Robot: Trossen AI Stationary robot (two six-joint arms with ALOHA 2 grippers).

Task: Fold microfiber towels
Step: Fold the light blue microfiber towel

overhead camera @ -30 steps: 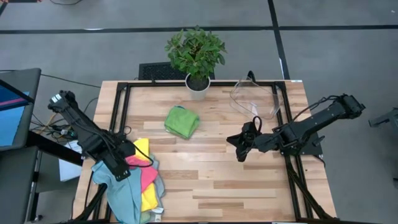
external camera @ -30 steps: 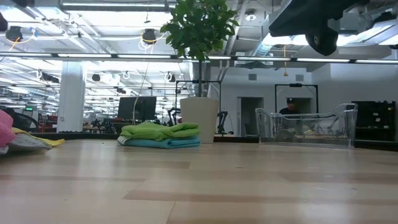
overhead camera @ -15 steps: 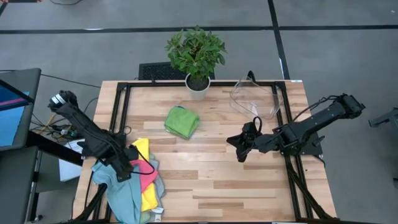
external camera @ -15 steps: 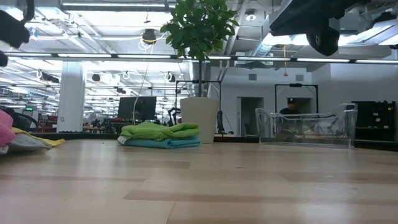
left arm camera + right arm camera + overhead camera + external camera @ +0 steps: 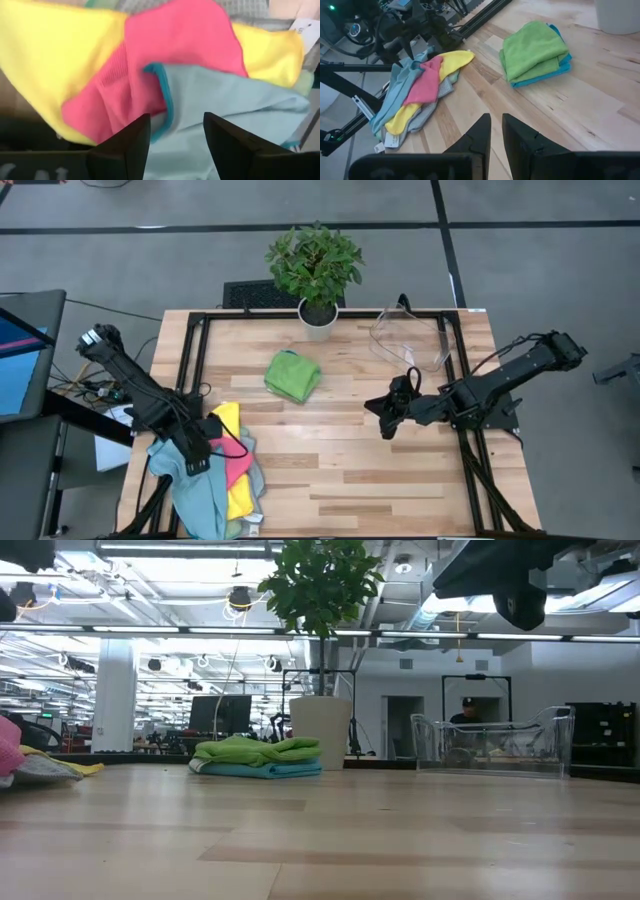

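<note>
Meanwhile the left gripper [image 5: 203, 463] has shifted only slightly over the last second, drifting forward over the heap and settling again above the loose heap of pink, yellow and pale teal microfiber towels [image 5: 226, 475] at the table's near left edge. Its wrist view shows the two dark fingers [image 5: 125, 145] standing apart with nothing between them, aimed at the edge of the pale teal cloth [image 5: 225, 100] that lies over the pink cloth [image 5: 170, 45]. No towel has left the heap yet, so the pick seems only to be lining up. The right gripper [image 5: 385, 423] waits mid-table, unmoved, fingers almost together and empty. Two towels, a bright green one on a blue one, already sit as a folded green-and-blue stack [image 5: 292, 375] near the leafy potted plant [image 5: 316, 275].
</note>
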